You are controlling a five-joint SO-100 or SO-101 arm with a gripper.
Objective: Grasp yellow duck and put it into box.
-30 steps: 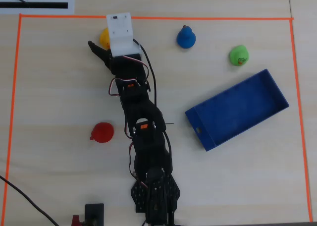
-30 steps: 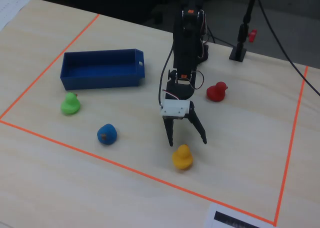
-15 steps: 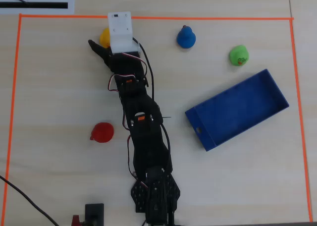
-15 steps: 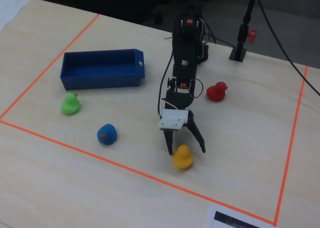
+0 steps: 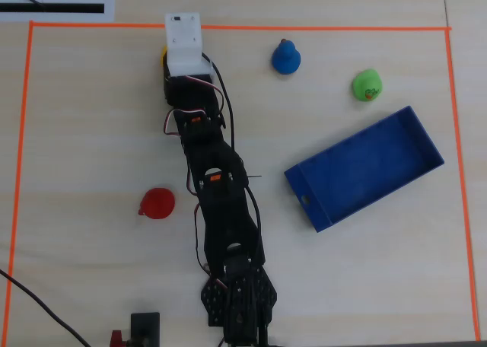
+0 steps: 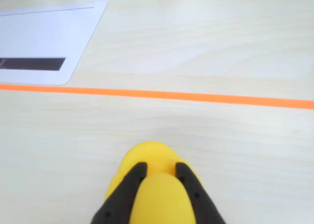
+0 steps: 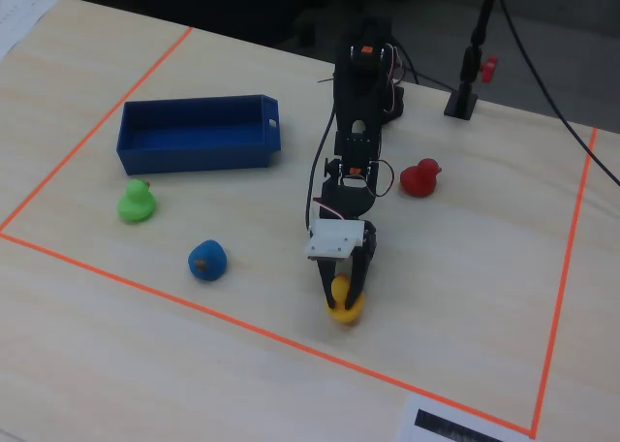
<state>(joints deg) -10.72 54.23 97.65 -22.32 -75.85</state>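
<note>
- Black gripper (image 6: 158, 177) fingers (image 6: 128, 192) fill the bottom of the wrist view, clamped on either side of the yellow duck (image 6: 149, 157).
- That duck (image 7: 345, 304) sits on the table (image 7: 465, 268) just inside the orange tape line (image 7: 242, 326), under the arm's white block (image 7: 336, 238).
- Well apart, the box (image 7: 199, 146) lies open, with the green duck (image 7: 137, 201) near it and the blue duck (image 7: 206, 260) farther along.
- Beside the arm sits the red duck (image 7: 419, 178).
</note>
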